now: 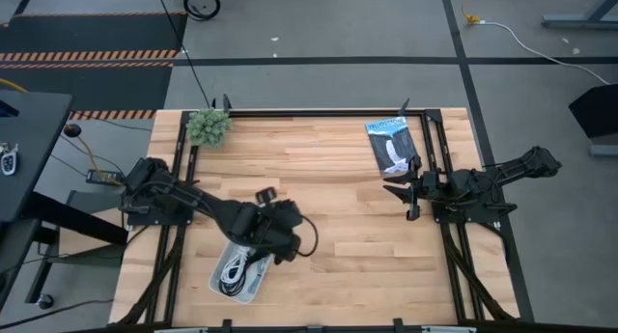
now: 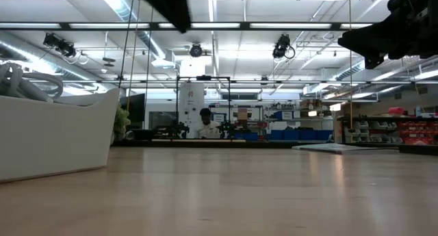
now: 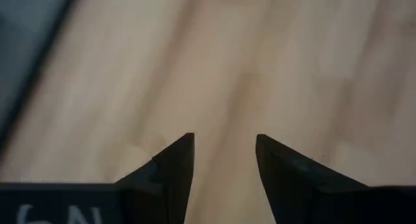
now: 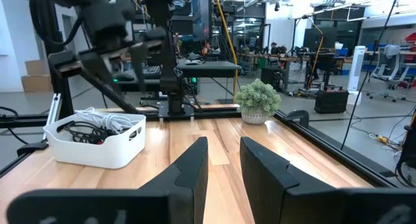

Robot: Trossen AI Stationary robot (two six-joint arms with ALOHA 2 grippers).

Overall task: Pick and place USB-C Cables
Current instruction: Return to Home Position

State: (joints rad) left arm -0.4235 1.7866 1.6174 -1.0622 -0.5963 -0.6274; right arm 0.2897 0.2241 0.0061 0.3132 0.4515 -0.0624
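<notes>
The cables lie in the white tray [image 1: 220, 283] near the table's near-left edge: a white coil [image 1: 235, 267] and black ones [image 1: 255, 273]. In the right wrist view the white coil [image 4: 107, 119] and black cable [image 4: 79, 129] show over the tray rim [image 4: 97, 149]. The low view shows the tray wall [image 2: 58, 137] with white cable [image 2: 20, 82] above it. My left gripper [image 1: 288, 242] hangs just right of the tray, open over bare wood [image 3: 224, 152], holding nothing. My right gripper [image 1: 404, 196] waits at the table's right side, open and empty [image 4: 224, 160].
A flat black-and-blue retail packet [image 1: 390, 145] lies at the far right of the table, just beyond my right gripper. A small green plant [image 1: 209, 127] stands at the far-left corner [image 4: 258, 99]. Bare wood [image 1: 338, 179] spreads across the middle. A person sits far behind the table [image 2: 205, 123].
</notes>
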